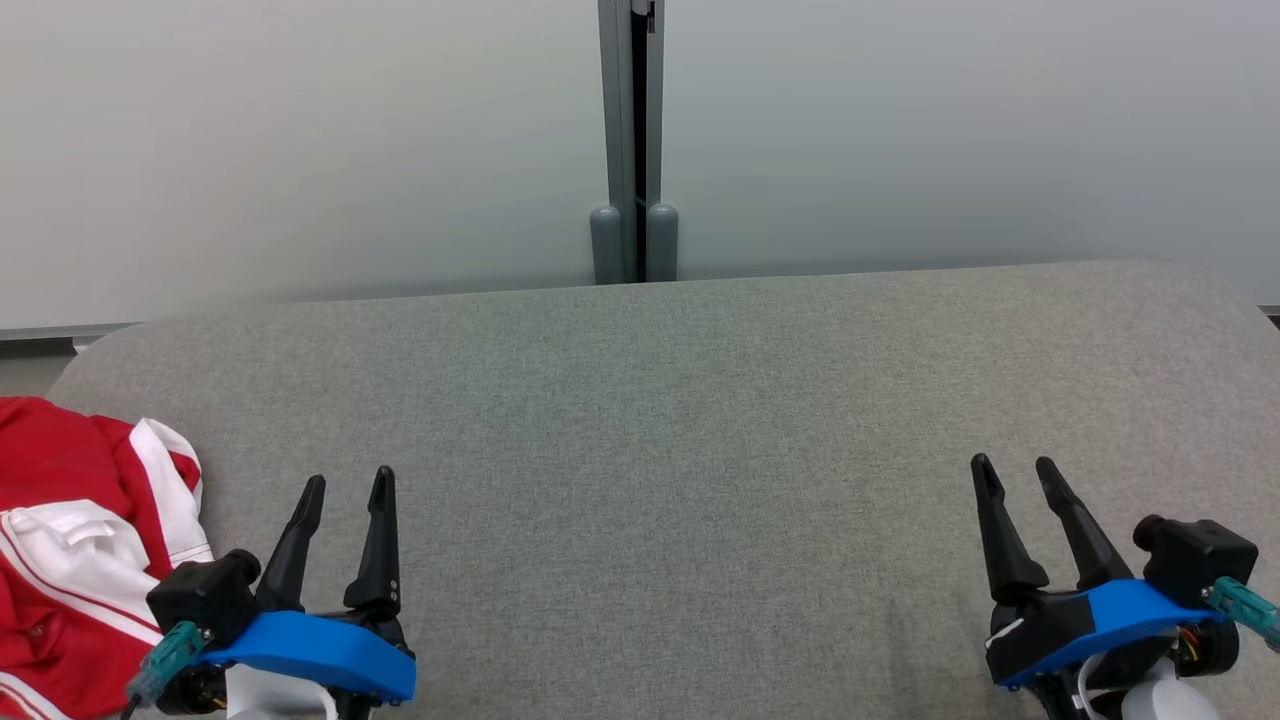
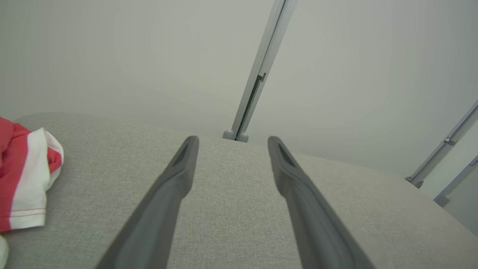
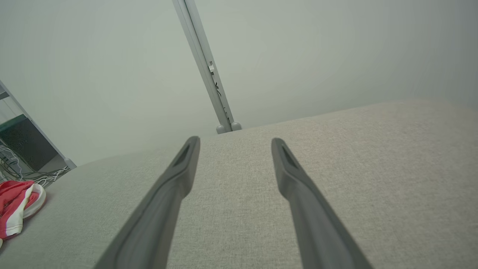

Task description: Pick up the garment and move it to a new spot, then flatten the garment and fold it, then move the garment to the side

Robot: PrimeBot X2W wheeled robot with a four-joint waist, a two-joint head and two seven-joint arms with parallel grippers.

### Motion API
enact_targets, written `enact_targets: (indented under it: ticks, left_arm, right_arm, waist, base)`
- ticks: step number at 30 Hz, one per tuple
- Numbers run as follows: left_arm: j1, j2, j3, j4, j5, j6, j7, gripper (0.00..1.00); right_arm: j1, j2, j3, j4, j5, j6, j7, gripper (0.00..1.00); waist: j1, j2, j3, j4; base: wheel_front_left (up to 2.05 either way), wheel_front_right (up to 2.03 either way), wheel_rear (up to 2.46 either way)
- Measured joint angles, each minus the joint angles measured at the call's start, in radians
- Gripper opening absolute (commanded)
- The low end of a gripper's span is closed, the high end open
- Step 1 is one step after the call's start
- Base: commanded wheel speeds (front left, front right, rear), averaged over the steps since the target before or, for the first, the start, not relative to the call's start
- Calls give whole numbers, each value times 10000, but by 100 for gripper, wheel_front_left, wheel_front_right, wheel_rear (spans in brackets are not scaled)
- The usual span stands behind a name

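A red garment (image 1: 70, 540) with white stripes and trim lies crumpled at the far left edge of the grey padded table (image 1: 660, 420). Its hem shows at the left of the left wrist view, garment (image 2: 26, 183), and far left in the right wrist view, garment (image 3: 16, 203). My left gripper (image 1: 348, 485) stands open just to the right of the garment, apart from it, nothing between its fingers. At the lower right my right gripper (image 1: 1015, 470) is open too, well away from the cloth. In each wrist view the two dark fingers (image 2: 175, 179) (image 3: 179, 179) spread over bare table.
A pale wall with a grey vertical post (image 1: 633, 140) stands right behind the table's far edge. The table's corners are rounded. Cables and a dark box (image 3: 26, 149) sit beyond the table's left end.
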Motion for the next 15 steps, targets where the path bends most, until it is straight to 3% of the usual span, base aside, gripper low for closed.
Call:
enact_targets:
  ticks: [15]
  left_arm:
    - [-66, 31, -71, 754, 1108, 17, -328, 100]
  right_arm:
    - [-21, 159, -157, 73, -1287, 2, 184, 100]
  waist:
    - [0, 0, -24, -29]
  base:
    - [0, 0, 0]
